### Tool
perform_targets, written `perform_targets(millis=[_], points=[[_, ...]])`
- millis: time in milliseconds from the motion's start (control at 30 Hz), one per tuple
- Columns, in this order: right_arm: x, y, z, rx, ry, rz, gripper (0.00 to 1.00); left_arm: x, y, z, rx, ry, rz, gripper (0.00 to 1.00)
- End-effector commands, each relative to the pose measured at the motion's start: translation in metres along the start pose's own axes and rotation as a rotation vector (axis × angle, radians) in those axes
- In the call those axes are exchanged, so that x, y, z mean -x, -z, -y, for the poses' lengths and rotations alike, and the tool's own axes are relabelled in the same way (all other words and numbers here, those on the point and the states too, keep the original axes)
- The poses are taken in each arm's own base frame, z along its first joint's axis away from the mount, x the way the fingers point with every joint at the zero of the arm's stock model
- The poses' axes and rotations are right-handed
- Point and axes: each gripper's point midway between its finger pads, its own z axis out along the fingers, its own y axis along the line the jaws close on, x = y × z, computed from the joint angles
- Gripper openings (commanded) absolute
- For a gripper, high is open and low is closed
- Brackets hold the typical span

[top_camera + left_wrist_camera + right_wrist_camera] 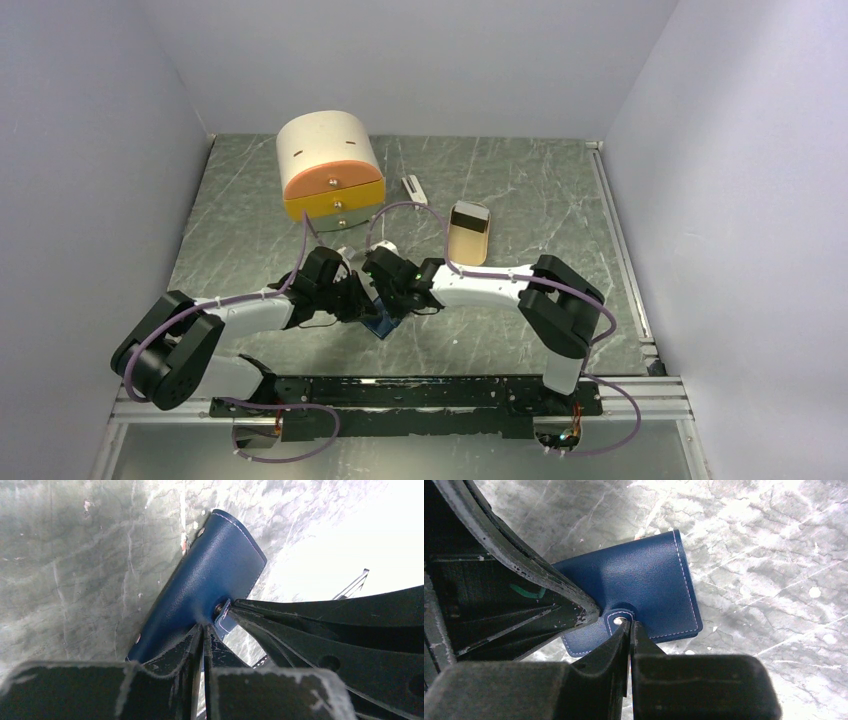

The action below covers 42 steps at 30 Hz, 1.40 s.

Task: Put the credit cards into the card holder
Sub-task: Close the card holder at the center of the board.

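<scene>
Your card holder [649, 580] is a navy folding wallet with pale stitching round its edges. It is folded shut, and its snap tab [620, 620] shows a small metal stud. It sits on the arm-base side of the drawer box [330, 172], slightly to that box's right.

Your right gripper [629, 628] is pinched closed on the snap tab. Your left gripper [202, 633] is clamped on the holder close beside the tab, so both have hold of the same wallet.

From above, the two grippers cover most of the holder and only a dark blue corner shows. You cannot tell whether its underside touches the table [530, 200] or is held just off it. Because it is folded, its inside is hidden. The wrist views are half filled by black fingers.

The table is a grey-green marbled sheet, scratched and streaked. A small white bar [413, 187] lies just right of the drawer box, and a tan tin [469, 232] lies further right of the box. The box is cream with a rounded top, with an orange drawer above a yellow one. Plain pale walls [420, 60] close in the space behind and to both sides of it.
</scene>
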Motion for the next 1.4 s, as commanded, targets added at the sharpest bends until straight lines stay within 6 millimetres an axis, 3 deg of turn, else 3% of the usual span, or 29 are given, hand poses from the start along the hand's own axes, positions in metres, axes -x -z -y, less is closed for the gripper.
perform_targets(millis=[0, 300, 567, 733, 1367], points=[[0.000, -0.007, -0.004, -0.003, 0.001, -0.016, 0.07, -0.004, -0.003, -0.015, 0.052, 0.003, -0.005, 0.13], [0.013, -0.003, -0.020, 0.032, -0.008, 0.024, 0.07, -0.004, -0.004, -0.013, 0.045, 0.000, -0.008, 0.13], [0.012, -0.006, -0.028, 0.047, -0.004, 0.019, 0.07, -0.004, -0.003, -0.014, 0.046, -0.002, -0.006, 0.13], [0.013, -0.006, -0.031, 0.045, -0.002, 0.031, 0.13, -0.005, -0.003, -0.014, 0.046, -0.002, -0.008, 0.13], [-0.009, -0.027, 0.003, -0.100, 0.014, -0.059, 0.11, -0.008, 0.001, -0.016, 0.048, 0.005, -0.001, 0.13]])
